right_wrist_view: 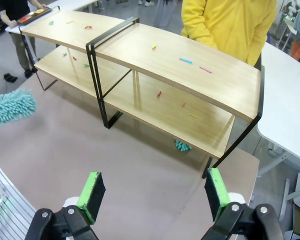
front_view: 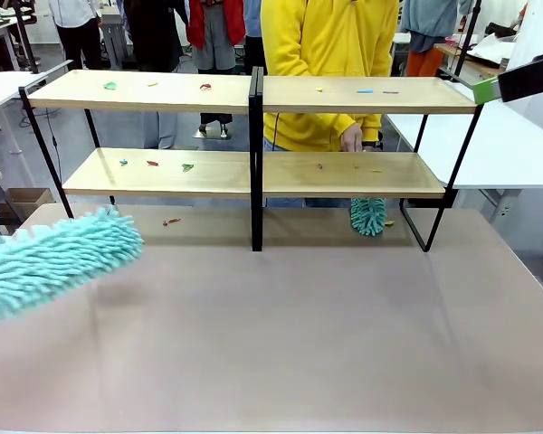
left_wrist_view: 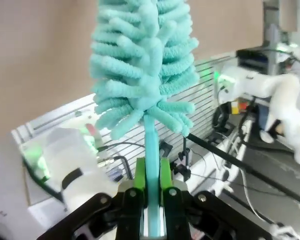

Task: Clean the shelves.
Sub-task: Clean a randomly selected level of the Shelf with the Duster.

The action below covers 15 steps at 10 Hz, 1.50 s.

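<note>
Front view: the shelves (front_view: pixel 163 172) stand across the far half of the desk (front_view: pixel 299 344), and both boards are dotted with small coloured scraps (front_view: pixel 205 87). A fluffy teal duster (front_view: pixel 59 258) hangs at my left, above the desk and short of the rack. A person in yellow stands behind with one hand (front_view: pixel 351 137) at the lower board's back edge. A second duster (front_view: pixel 369 215) hangs below that hand.

Left wrist view: my left pincer (left_wrist_view: pixel 151 175) is clamped on the duster's thin plastic stem (left_wrist_view: pixel 151 140), just under the head.

Right wrist view: my right pincer (right_wrist_view: pixel 154 197) is spread wide and empty, looking down on the rack's right half.

I judge the boards stiff and smooth, but the rack looks light on its thin frame, so hard strokes could shift it. To steady it I'd hold the black centre post (right_wrist_view: pixel 98 85). The duster's head is soft and should give, and the scraps look feather-light.
</note>
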Each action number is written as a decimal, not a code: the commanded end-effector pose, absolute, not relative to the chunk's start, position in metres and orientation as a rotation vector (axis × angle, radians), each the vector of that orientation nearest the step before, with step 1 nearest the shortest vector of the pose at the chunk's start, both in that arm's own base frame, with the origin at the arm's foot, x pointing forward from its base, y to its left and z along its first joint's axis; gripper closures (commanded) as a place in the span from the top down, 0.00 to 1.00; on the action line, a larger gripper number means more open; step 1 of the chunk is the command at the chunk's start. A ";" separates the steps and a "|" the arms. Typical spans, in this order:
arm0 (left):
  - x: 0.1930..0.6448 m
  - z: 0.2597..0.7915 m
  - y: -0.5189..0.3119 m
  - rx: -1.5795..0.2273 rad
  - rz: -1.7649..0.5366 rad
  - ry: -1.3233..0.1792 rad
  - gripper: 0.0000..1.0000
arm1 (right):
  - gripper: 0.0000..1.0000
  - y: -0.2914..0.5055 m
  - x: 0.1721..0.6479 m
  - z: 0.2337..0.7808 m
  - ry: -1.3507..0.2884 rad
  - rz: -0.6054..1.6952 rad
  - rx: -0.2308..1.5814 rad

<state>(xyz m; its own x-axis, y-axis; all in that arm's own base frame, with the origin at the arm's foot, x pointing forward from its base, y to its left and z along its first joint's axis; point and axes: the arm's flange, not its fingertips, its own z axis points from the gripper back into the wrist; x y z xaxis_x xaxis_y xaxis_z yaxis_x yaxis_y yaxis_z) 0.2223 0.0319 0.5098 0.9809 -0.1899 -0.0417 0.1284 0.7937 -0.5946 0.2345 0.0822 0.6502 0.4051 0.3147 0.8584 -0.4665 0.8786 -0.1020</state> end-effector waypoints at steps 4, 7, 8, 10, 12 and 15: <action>0.304 0.447 -0.077 -0.622 -0.105 0.236 0.12 | 1.00 0.081 0.235 0.650 -1.041 0.498 0.168; 0.291 0.445 -0.076 -0.587 -0.199 0.281 0.12 | 1.00 0.081 0.235 0.650 -1.041 0.498 0.168; 0.303 0.442 -0.076 -0.596 -0.133 0.273 0.12 | 1.00 0.081 0.235 0.650 -1.041 0.498 0.168; 0.315 0.440 -0.089 -0.595 -0.105 0.166 0.12 | 1.00 0.081 0.235 0.650 -1.041 0.498 0.168; 0.318 0.441 -0.096 -0.556 -0.125 0.093 0.12 | 1.00 0.081 0.235 0.650 -1.041 0.498 0.168; 0.338 0.428 -0.115 -0.450 -0.112 0.010 0.00 | 1.00 0.081 0.235 0.650 -1.041 0.498 0.168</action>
